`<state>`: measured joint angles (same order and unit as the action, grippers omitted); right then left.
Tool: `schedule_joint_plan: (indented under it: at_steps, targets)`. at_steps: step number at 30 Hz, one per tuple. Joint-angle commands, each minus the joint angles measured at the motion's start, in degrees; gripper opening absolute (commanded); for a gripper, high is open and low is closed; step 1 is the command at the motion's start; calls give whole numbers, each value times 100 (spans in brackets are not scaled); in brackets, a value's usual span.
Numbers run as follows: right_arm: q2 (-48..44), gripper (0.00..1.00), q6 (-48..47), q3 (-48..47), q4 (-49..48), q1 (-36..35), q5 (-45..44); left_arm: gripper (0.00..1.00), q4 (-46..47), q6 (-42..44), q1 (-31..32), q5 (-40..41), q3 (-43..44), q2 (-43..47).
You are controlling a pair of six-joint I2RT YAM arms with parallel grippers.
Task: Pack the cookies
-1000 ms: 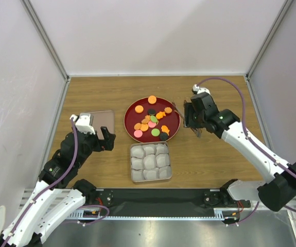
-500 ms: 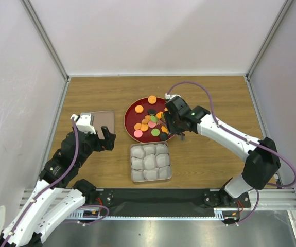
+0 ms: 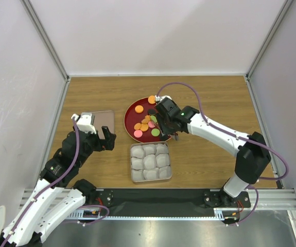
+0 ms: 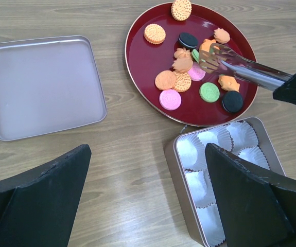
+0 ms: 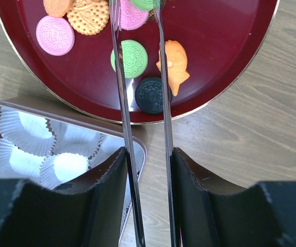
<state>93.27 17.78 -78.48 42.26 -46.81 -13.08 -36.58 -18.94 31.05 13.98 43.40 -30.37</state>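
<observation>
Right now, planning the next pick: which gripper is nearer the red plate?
Right. Right gripper hangs at the rim of the red plate; left gripper apart, off its left.

Wood tbl (image 3: 214, 98), white walls (image 3: 153, 36)

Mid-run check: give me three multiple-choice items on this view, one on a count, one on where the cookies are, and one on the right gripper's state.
1. The paper cups in the square tin number: A six; B nine; C twelve.
2. The cookies lie: A on the red plate; B in the cups; C in both.
3. The right gripper is: A open and empty; B shut on the tongs; C out of view.
Answers: 1 B, the top view shows a three-by-three grid. 2 A, every disc sits on the plate and the cups are empty. 3 B, it clamps the tong handles.
</observation>
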Motion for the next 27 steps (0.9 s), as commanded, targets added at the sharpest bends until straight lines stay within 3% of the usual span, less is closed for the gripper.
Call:
schedule_joint_plan:
  at_steps: [1, 13, 15, 21, 27]
  targets:
    - [164, 44, -135, -352, -42, -65, -300, 100, 125, 66, -11, 35, 72, -39]
    - [569, 44, -222, -555, -69, -74, -687, 100, 107, 66, -11, 35, 64, -30]
    - [525, 41, -222, -555, -95, -83, -722, 100, 125, 66, -11, 35, 64, -22]
    - [464, 19, -222, -546, -86, -74, -880, 100, 125, 66, -11, 26, 64, -22]
    - [157, 12, -222, -572, 72, -4, -811, 100, 116, 66, -11, 17, 64, 13]
